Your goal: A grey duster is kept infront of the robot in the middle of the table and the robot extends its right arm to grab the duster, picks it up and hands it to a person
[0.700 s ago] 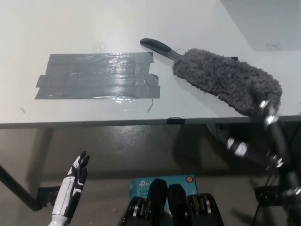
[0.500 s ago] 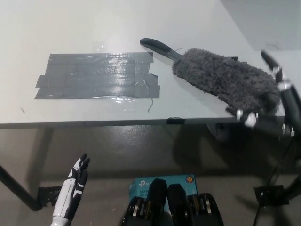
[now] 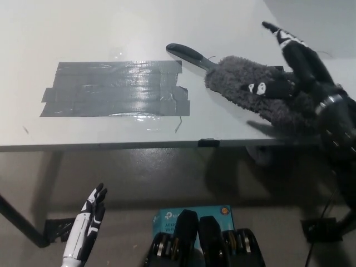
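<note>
Grey table (image 3: 111, 133), taped patch (image 3: 114, 89) at left; duster (image 3: 250, 89) lies at right near the edge. Right hand (image 3: 295, 64), fingers spread, moves above its fluffy head, not yet closed. Soft, light, compressible; the stiff black handle offers firmer hold. Left hand (image 3: 86, 225) open, low

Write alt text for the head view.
The robot's black right hand, fingers spread, moves above a fluffy grey duster near the right edge of a white table. A grey tape patch lies left; the white left hand hangs below.
</note>
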`<state>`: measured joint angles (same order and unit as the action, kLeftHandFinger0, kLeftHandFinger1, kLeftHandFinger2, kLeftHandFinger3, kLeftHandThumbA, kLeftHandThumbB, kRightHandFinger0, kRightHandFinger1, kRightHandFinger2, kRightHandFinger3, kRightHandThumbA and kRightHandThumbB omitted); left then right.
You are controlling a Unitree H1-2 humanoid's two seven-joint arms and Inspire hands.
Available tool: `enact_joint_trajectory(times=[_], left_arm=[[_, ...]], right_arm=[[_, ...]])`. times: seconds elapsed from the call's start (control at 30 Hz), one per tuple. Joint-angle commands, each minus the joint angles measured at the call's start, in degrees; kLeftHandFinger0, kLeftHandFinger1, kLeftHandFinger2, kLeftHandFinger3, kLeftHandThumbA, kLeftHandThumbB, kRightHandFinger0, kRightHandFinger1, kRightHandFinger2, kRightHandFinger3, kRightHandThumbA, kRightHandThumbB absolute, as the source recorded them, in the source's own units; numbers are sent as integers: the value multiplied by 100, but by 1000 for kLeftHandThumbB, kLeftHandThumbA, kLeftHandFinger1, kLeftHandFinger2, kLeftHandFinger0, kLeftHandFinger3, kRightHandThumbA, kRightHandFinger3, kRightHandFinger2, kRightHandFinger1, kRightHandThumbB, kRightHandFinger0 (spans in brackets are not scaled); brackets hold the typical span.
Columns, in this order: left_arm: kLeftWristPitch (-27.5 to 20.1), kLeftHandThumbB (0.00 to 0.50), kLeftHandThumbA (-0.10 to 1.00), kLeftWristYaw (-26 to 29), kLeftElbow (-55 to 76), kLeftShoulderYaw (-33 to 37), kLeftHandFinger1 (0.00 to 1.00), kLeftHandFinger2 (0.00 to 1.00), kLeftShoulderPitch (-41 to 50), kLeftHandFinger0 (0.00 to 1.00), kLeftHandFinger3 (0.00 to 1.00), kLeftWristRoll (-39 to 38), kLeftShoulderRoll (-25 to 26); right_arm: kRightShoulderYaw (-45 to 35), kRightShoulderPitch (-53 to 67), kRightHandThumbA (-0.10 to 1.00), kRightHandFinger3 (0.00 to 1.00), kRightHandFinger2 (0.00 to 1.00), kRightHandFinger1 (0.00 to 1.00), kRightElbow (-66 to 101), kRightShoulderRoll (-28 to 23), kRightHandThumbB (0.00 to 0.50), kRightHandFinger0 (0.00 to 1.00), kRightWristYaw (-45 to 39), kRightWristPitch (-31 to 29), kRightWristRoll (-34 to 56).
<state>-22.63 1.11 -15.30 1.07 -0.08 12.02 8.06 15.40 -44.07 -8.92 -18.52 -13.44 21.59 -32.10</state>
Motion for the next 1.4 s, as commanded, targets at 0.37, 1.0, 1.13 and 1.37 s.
enact_joint_trajectory(times=[0.37,1.0,1.13,1.37], left_arm=[[-430,317,1000,202,60,-65,1000,1000,19,1000,1000,-26,-20],[-424,324,1000,125,100,-135,1000,1000,-85,1000,1000,-117,-25],[-428,315,1000,114,99,-131,1000,1000,-105,1000,1000,-91,-26],[-354,332,1000,86,171,-152,1000,1000,-119,1000,1000,-132,-30]], right_arm=[[204,-1277,1000,1000,1000,1000,-2421,366,399,1000,131,530,-468],[598,-1453,1000,1000,1000,1000,-3252,344,500,1000,-47,448,-414],[666,-1364,1000,1000,1000,1000,-3231,321,500,1000,-214,289,-332],[740,-1378,1000,1000,1000,1000,-3755,308,500,1000,-225,112,-300]])
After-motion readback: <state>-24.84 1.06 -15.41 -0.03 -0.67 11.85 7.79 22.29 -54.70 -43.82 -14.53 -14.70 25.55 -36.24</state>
